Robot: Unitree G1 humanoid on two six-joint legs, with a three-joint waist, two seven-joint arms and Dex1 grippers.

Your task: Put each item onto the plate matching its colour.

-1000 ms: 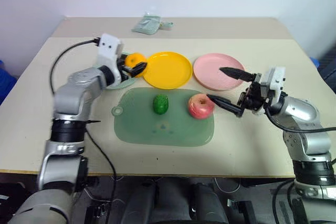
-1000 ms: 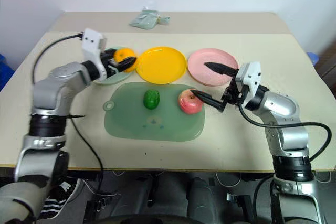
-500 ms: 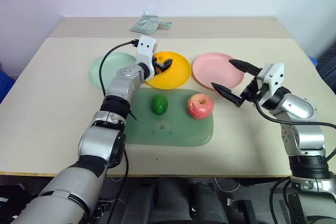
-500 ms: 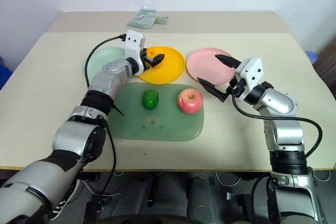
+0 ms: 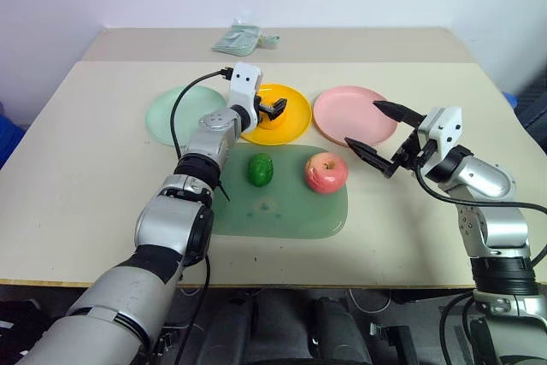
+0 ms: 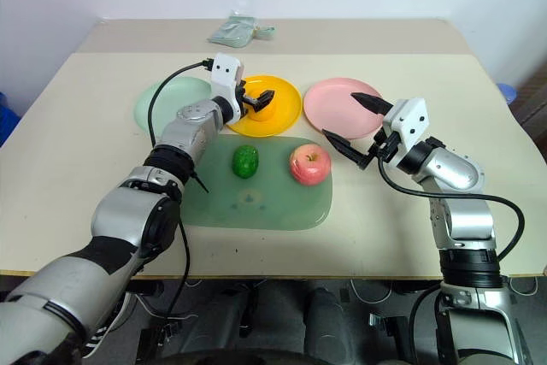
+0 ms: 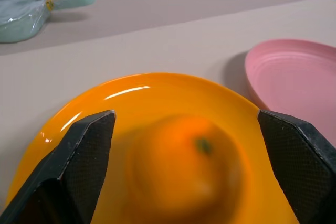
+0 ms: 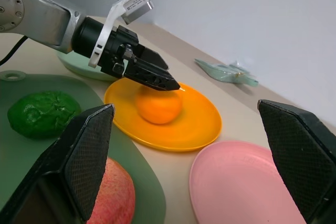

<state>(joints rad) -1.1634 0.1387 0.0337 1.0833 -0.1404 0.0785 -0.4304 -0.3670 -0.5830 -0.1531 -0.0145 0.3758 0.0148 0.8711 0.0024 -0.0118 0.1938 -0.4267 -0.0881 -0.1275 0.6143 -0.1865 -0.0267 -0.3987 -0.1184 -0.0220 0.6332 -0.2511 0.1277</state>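
Two fruits (image 5: 261, 169) crowd green board (image 5: 282, 211) near plates.

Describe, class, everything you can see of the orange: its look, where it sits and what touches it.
The orange is round and bright, with a smooth, slightly glossy skin and a small dark stem dimple turned upward. It sits on the yellow plate, a little off its centre, toward the mint green plate's side. The left gripper straddles it with fingers spread wide, one finger on each side, clear of the skin in the left wrist view. Only the plate touches it.
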